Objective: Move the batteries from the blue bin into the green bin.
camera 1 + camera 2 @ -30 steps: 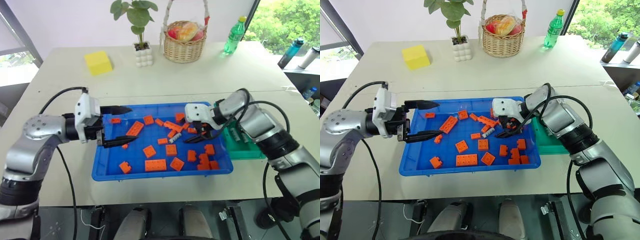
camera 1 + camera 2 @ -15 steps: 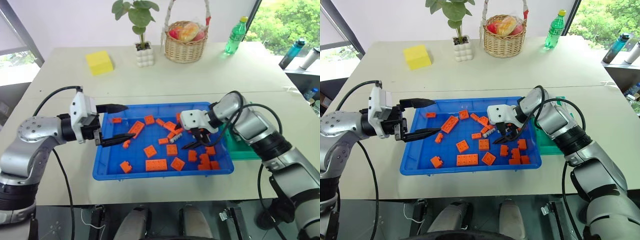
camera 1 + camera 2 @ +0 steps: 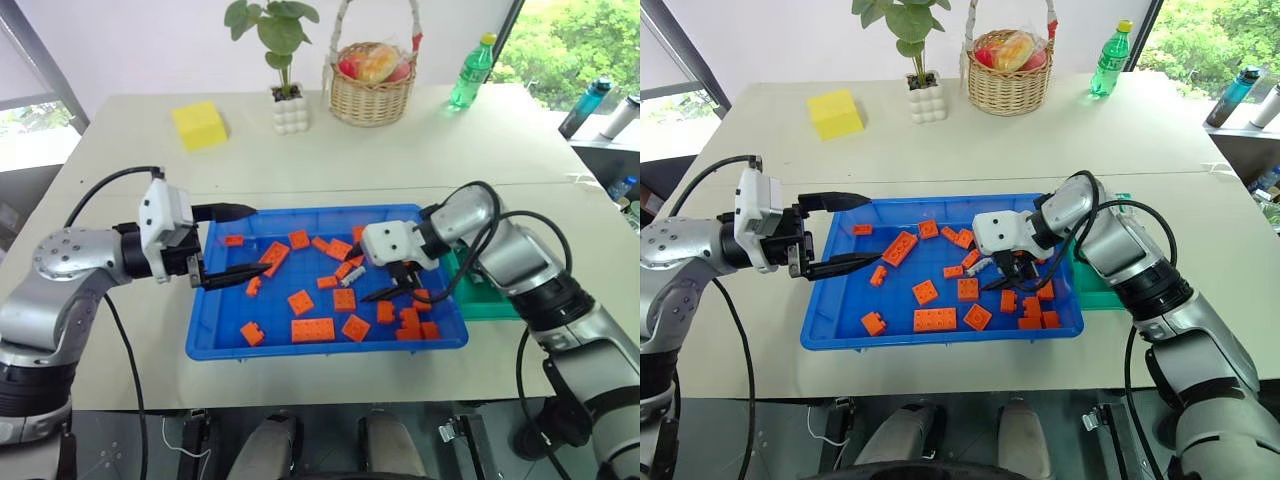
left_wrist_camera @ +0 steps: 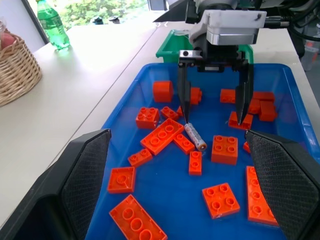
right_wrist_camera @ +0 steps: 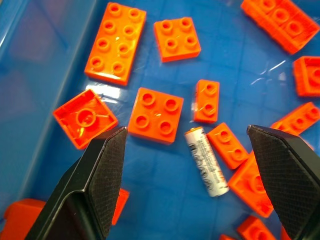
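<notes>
The left end effector (image 3: 228,244) hangs released over the blue bin's (image 3: 210,335) left end, grasping nothing. The bin holds scattered orange bricks (image 3: 311,329) and one silver-grey battery (image 5: 206,161) — lying flat just under the right end effector (image 4: 215,111), which is released. The green bin (image 3: 492,300) beyond it is mostly hidden — contents unclear.

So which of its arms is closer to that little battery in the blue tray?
Right. Its tool hangs open just above the battery; the left tool waits at the tray's left end.
</notes>
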Controlling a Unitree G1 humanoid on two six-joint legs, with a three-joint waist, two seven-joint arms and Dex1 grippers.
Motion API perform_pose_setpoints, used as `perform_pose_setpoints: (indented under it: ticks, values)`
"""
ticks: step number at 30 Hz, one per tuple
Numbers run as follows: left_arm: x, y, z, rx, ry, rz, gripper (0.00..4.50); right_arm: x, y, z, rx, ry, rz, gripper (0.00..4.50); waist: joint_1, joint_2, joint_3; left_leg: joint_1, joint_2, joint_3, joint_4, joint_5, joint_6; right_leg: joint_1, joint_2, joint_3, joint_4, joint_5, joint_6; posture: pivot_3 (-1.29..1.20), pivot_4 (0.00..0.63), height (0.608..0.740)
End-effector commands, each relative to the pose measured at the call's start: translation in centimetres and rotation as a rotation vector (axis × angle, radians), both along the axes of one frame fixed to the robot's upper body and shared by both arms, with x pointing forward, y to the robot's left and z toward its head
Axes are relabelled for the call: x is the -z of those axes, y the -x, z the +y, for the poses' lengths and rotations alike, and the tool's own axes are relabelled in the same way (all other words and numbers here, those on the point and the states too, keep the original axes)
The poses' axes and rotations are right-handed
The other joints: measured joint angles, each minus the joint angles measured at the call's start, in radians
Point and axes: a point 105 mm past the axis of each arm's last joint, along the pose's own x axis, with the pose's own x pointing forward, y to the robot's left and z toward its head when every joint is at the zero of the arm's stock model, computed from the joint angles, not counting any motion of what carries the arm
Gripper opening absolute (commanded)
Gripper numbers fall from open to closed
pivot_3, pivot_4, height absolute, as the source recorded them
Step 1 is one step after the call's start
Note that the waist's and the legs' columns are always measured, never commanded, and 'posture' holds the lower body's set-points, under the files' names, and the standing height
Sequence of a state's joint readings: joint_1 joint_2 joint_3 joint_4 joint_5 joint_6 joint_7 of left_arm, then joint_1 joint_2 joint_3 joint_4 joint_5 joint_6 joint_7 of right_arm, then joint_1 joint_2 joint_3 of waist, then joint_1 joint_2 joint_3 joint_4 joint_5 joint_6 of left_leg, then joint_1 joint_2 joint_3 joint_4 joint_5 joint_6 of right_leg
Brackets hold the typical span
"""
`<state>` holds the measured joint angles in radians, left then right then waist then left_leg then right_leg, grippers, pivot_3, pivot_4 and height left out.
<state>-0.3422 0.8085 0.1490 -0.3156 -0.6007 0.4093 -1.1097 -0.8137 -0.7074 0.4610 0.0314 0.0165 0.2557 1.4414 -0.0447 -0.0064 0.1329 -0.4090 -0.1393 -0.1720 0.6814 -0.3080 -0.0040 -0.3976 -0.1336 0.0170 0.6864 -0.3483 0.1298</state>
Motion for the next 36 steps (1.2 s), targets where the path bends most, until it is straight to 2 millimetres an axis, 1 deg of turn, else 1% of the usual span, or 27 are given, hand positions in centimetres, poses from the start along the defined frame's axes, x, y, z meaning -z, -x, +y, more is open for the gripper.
perform_pose_setpoints:
  ticks: [1,4,8,16,18,19,20,25,27,30,31,34,36]
  values:
    - [-1.0,0.1,-0.2,0.011,-0.005,-0.038,4.50,0.1,-0.5,-0.2,0.012,0.006,-0.012,3.94,0.000,0.000,0.000,0.000,0.000,0.000,0.000,0.000,0.000,0.000,0.000,0.000,0.000,0.000,0.000,0.00,0.150,0.737]
    - [-1.1,0.1,-0.2,0.011,-0.006,-0.040,4.50,0.7,-1.4,-0.4,0.040,0.020,-0.010,3.94,-0.001,0.000,0.000,0.000,0.000,0.000,0.000,0.000,0.000,0.000,0.000,0.000,0.000,0.000,0.000,0.00,0.150,0.737]
    - [-1.1,0.1,-0.1,0.008,-0.005,-0.042,4.50,1.5,-2.2,-0.6,0.052,0.033,0.006,3.94,-0.002,0.000,0.000,0.000,0.000,0.000,0.000,0.000,0.000,0.000,0.000,0.000,0.000,0.000,0.000,0.00,0.150,0.737]
    - [-1.3,-0.1,-0.1,0.004,-0.005,-0.049,4.50,3.5,-2.7,-0.8,0.033,0.093,0.045,3.94,-0.002,0.000,0.000,0.000,0.000,0.000,0.000,0.000,0.000,0.000,0.000,0.000,0.000,0.000,0.000,0.00,0.150,0.737]
    - [-1.3,-0.1,-0.1,0.003,-0.005,-0.050,4.50,3.6,-2.6,-0.7,0.029,0.094,0.053,3.42,-0.002,0.000,0.000,0.000,0.000,0.000,0.000,0.000,0.000,0.000,0.000,-0.001,0.000,0.000,0.000,0.00,0.150,0.737]
    - [-1.3,-0.2,-0.1,0.003,-0.004,-0.051,4.50,3.5,-2.5,-0.7,0.025,0.090,0.055,3.10,-0.002,0.000,0.000,0.000,0.000,0.000,0.000,0.000,0.000,0.000,0.000,-0.001,0.000,0.000,0.000,0.00,0.150,0.737]
    - [-1.3,-0.2,-0.1,0.003,-0.004,-0.051,4.50,3.5,-2.5,-0.6,0.023,0.085,0.055,2.68,-0.002,0.000,0.000,0.000,0.000,0.000,0.000,0.000,0.000,0.000,0.000,-0.001,0.000,0.000,0.000,0.00,0.150,0.737]
    - [-1.1,-0.1,-0.2,0.012,-0.005,-0.045,4.50,2.5,-2.3,-0.5,0.047,0.034,0.032,0.05,-0.002,0.000,0.000,0.000,0.000,0.000,0.000,0.000,0.000,0.000,0.000,-0.001,0.000,0.000,0.000,0.00,0.150,0.737]
    - [-1.0,0.0,-0.2,0.018,-0.007,-0.041,4.50,1.9,-2.0,-0.6,0.068,0.003,0.029,0.03,-0.001,0.000,0.000,0.000,0.000,0.000,0.000,0.000,0.000,0.000,0.000,-0.001,0.000,0.000,0.000,0.00,0.150,0.737]
    - [-0.9,0.1,-0.5,0.039,-0.009,-0.037,4.50,-0.8,-1.4,-1.1,0.189,-0.134,0.015,0.03,0.002,0.000,0.000,0.000,0.000,0.000,0.000,0.000,0.000,0.000,0.000,-0.001,0.000,0.000,0.000,0.00,0.150,0.737]
    - [-0.9,0.1,-0.6,0.043,-0.009,-0.037,4.50,-1.4,-1.3,-1.3,0.220,-0.160,0.013,0.03,0.001,0.000,0.000,0.000,0.000,0.000,0.000,0.000,0.000,0.000,0.000,-0.001,0.001,0.000,0.000,0.00,0.150,0.737]
    - [-0.6,0.1,-0.6,0.047,-0.004,-0.033,4.50,-4.1,-0.5,-3.2,0.404,-0.291,-0.011,0.03,0.003,0.000,0.000,0.000,0.000,0.000,0.000,0.000,0.000,0.000,0.000,0.000,0.000,0.000,0.000,0.00,0.150,0.737]
    - [-0.3,0.1,-0.6,0.045,0.000,-0.029,4.50,-5.8,-0.3,-5.4,0.576,-0.386,-0.022,0.03,0.004,0.000,0.000,0.000,0.000,-0.001,0.000,0.000,0.000,0.001,0.000,0.000,0.000,0.000,0.000,0.00,0.150,0.737]
